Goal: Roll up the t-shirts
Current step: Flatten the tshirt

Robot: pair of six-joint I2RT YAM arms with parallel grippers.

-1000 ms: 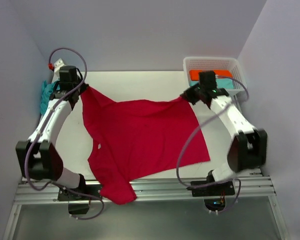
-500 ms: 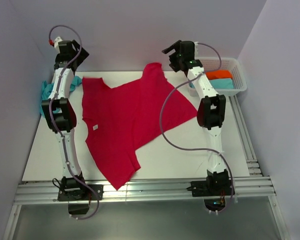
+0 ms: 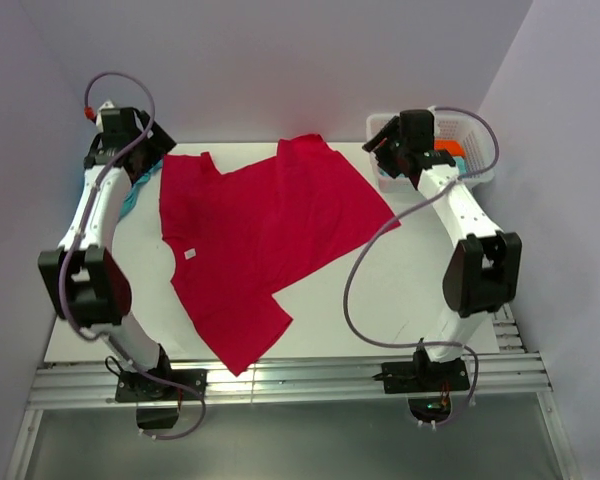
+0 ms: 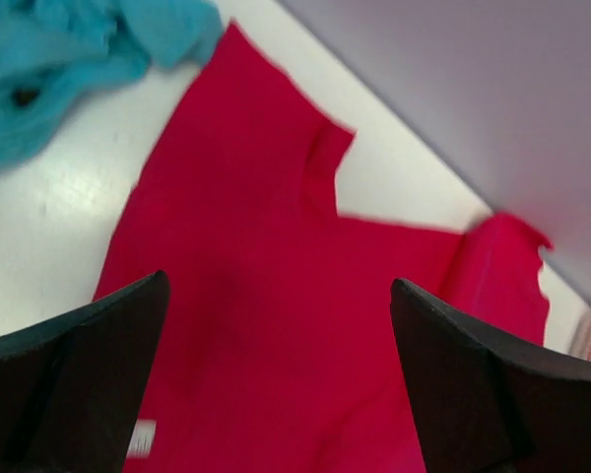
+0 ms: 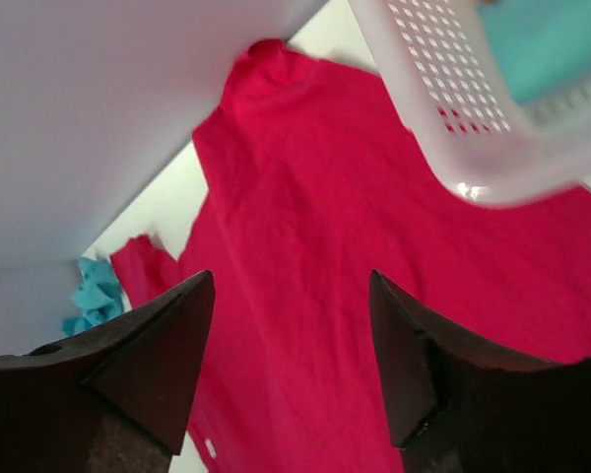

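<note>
Red shirt (image 3: 260, 240) spread across worktop (image 3: 400, 300), ready for rolling; left gripper (image 4: 278, 286) at ten o'clock, right gripper (image 5: 291, 278) at two, both apart, empty, clear of cloth.

Soft cloth on a smooth white table, hard plastic and metal around it.
The red shirt (image 3: 260, 240) is matt, finely wrinkled cloth; the turquoise shirt (image 4: 39, 69) is the same soft fabric. The table (image 3: 410, 290) looks smooth with a faint sheen. The basket (image 5: 443, 118) is glossy white perforated plastic. The fingers (image 4: 69, 384) are matt black; the arm shells (image 3: 98, 215) are smooth white plastic. The front rail (image 3: 300, 385) is bare ribbed metal.
</note>
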